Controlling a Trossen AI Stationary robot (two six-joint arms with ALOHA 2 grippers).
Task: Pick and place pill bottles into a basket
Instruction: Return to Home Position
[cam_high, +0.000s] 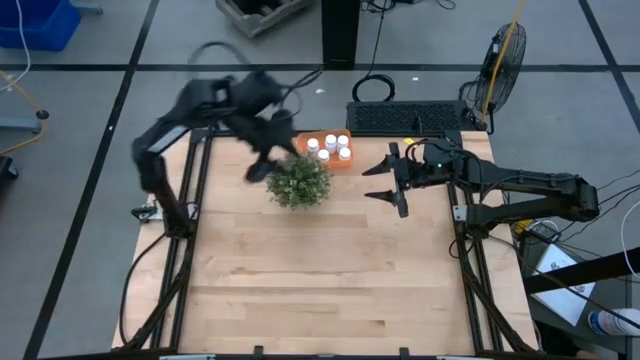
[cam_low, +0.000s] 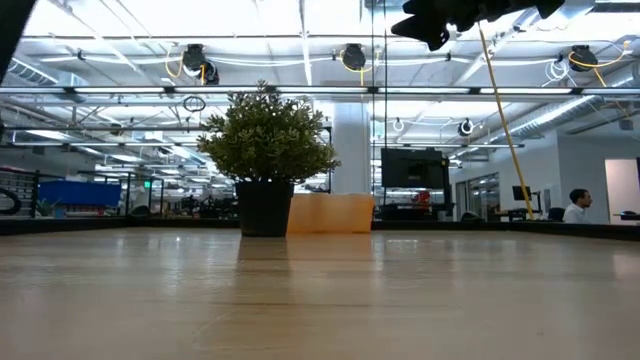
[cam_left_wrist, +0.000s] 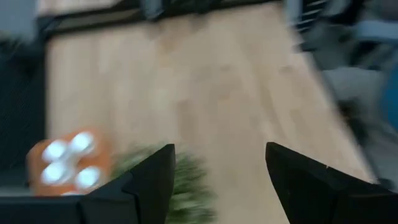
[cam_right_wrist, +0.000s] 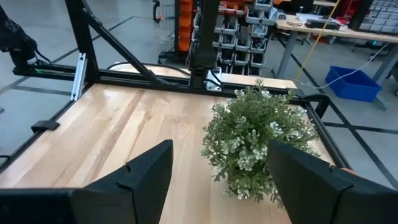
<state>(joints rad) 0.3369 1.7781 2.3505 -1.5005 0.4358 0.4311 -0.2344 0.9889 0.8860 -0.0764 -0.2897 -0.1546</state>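
The orange basket (cam_high: 328, 150) stands on the table's far part and holds several white pill bottles (cam_high: 330, 142), upright on its floor. It also shows in the left wrist view (cam_left_wrist: 68, 163) and behind the plant in the low view (cam_low: 330, 213). My left gripper (cam_high: 258, 170) is open and empty, raised above the table beside the plant's left side, blurred. My right gripper (cam_high: 383, 185) is open and empty, raised to the right of the plant. Their open fingers show in the wrist views: the left gripper (cam_left_wrist: 217, 180) and the right gripper (cam_right_wrist: 217, 180).
A bushy green potted plant (cam_high: 299, 182) in a dark pot (cam_low: 265, 208) stands just near of the basket, between the two grippers. Bare wooden table (cam_high: 320, 280) spreads toward the near edge. A black frame rail (cam_high: 465, 250) runs along each side.
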